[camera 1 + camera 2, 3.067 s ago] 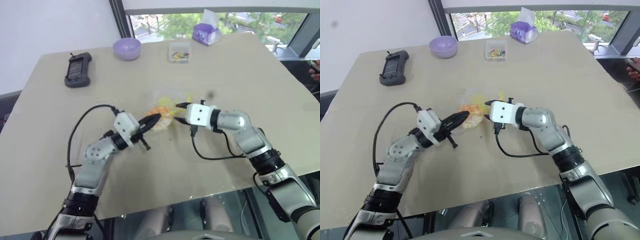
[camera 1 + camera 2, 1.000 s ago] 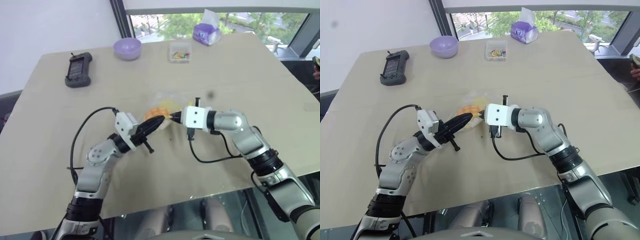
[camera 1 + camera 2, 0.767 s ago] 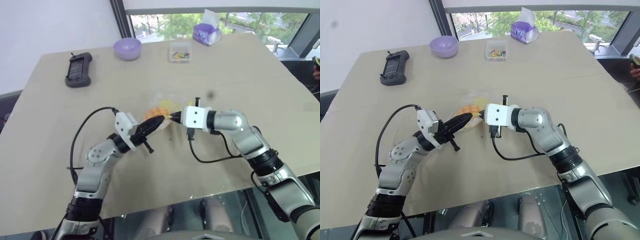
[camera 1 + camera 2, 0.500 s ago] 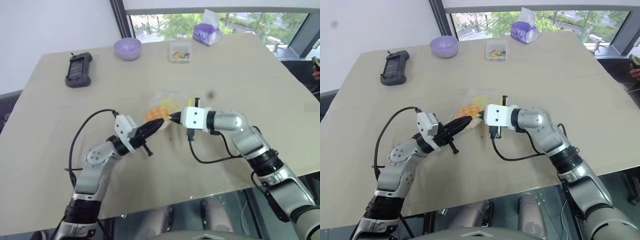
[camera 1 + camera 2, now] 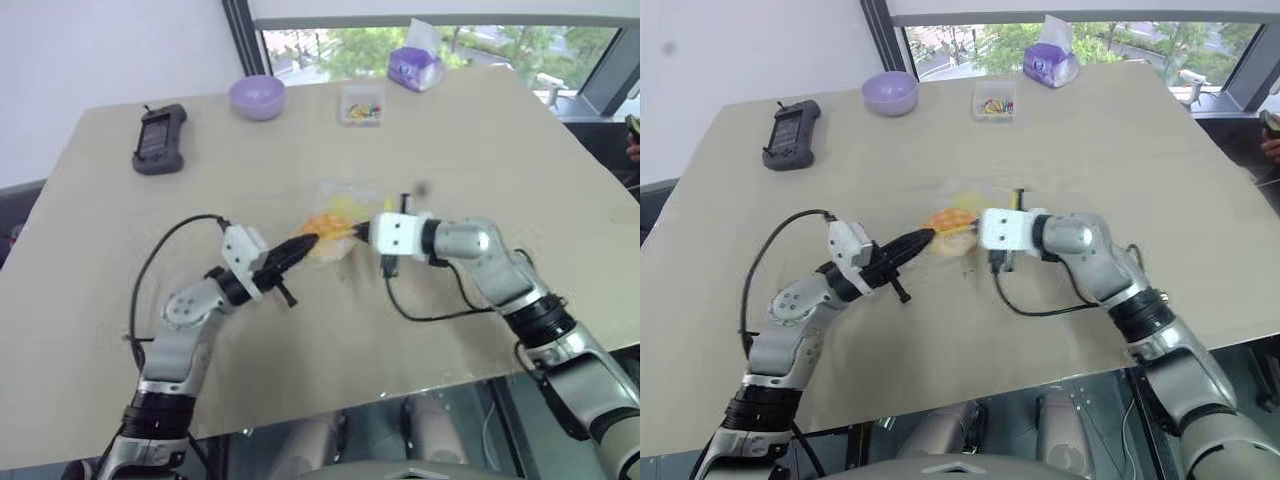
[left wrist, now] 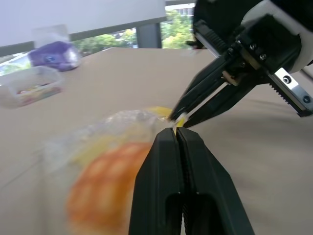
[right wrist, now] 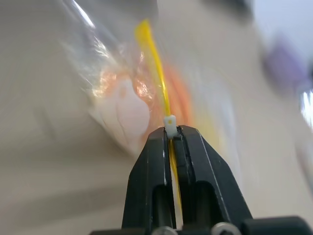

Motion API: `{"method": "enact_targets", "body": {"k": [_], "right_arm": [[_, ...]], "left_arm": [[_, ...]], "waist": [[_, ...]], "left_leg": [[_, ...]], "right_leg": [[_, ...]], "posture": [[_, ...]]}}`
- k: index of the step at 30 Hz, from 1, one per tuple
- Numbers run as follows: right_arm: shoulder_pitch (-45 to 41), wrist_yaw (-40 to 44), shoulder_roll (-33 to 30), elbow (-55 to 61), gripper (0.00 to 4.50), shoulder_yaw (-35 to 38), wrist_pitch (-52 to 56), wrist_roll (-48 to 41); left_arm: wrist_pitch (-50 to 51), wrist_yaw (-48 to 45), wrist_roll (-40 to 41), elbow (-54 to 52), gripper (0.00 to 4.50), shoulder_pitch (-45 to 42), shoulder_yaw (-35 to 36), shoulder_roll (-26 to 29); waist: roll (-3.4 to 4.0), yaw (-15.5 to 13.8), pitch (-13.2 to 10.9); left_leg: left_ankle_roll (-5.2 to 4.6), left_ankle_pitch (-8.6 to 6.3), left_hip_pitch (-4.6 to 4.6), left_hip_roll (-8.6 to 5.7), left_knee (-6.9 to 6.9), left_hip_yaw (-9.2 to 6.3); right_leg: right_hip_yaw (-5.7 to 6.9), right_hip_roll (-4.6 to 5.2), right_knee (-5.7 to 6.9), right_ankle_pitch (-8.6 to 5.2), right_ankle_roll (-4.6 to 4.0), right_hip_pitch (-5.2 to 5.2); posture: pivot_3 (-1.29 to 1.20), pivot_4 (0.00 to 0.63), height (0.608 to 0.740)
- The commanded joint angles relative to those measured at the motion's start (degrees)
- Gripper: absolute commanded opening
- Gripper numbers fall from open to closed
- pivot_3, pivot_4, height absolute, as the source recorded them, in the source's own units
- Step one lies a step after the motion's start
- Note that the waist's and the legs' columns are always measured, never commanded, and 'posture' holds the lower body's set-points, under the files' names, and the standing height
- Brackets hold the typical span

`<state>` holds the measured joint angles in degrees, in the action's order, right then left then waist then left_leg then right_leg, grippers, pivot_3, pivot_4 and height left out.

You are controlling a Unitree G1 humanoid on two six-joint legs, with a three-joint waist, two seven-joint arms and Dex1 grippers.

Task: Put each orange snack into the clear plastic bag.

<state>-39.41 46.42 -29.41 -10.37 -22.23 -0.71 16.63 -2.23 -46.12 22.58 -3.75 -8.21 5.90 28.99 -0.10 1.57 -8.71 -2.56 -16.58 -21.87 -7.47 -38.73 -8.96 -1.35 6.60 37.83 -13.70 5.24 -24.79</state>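
The clear plastic bag lies mid-table with the orange snack inside it, its criss-cross top seen through the plastic. My left gripper comes in from the left, shut, its tips pinching the bag's near edge. From the right, my right gripper is shut on the bag's yellow zip strip, with a small white slider at its tips. The two grippers' tips almost meet over the bag's edge.
At the table's far side stand a black controller, a purple bowl, a small clear box of coloured bits and a purple tissue pack. Bare tabletop lies around the bag.
The grippers have drawn a little apart, the left one leftward and the right one rightward, each still shut on the bag. The bag is stretched between them.
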Motion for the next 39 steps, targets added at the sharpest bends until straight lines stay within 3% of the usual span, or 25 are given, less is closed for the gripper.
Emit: {"method": "enact_targets", "body": {"k": [1,10,24,27,32,39], "right_arm": [[-0.6,-0.8,1.2,1.9,0.04,1.2,-0.1,-0.6],[-0.5,-0.7,1.7,2.0,0.04,1.7,-0.8,-0.7],[-0.4,1.6,6.4,7.9,0.04,1.3,-2.8,-6.3],[0.1,2.0,6.2,8.6,0.00,1.0,-2.9,-6.1],[0.4,2.1,6.5,9.1,0.00,0.6,-2.6,-5.6],[0.4,2.3,6.9,9.5,0.00,0.0,-2.4,-5.4]], "left_arm": [[-0.4,-0.7,0.7,-2.3,0.00,0.7,0.5,-0.1],[-0.5,-1.0,0.2,-1.9,0.00,0.6,0.8,-0.2],[2.1,-4.5,-1.2,-5.2,0.00,0.7,-4.6,0.1],[2.7,-3.9,-1.8,-5.8,0.88,0.5,-4.8,0.2],[1.6,-3.1,-1.5,-4.7,3.09,-1.9,-4.6,-1.9],[-0.9,-2.7,-3.7,-2.2,3.09,-5.0,-6.1,-4.4]], "waist": [[0.00,0.1,0.0],[-0.01,0.4,0.0],[-0.01,0.4,0.0],[0.00,0.5,0.0],[-0.01,0.4,0.0],[-0.01,0.4,0.0]], "left_leg": [[0.00,0.00,0.02,0.01,0.08,0.00],[0.00,0.00,0.02,0.06,0.13,0.03],[0.00,0.00,0.02,0.06,0.14,0.01],[0.00,0.00,0.02,0.06,0.14,0.01],[0.00,0.00,0.02,0.06,0.14,0.01],[0.00,0.00,0.02,0.06,0.13,0.01]], "right_leg": [[-0.01,-0.01,-0.05,0.00,0.00,0.00],[-0.03,-0.02,-0.11,0.00,0.00,0.00],[-0.01,-0.02,-0.11,0.00,0.00,0.00],[-0.01,-0.03,-0.11,0.00,0.00,0.00],[-0.01,-0.03,-0.11,0.00,0.00,0.00],[-0.01,-0.03,-0.11,0.00,0.00,0.00]], "posture": [[0.00,0.150,0.736],[0.00,0.150,0.736],[0.00,0.150,0.736],[0.00,0.150,0.736],[0.00,0.150,0.736],[0.00,0.150,0.736]]}}
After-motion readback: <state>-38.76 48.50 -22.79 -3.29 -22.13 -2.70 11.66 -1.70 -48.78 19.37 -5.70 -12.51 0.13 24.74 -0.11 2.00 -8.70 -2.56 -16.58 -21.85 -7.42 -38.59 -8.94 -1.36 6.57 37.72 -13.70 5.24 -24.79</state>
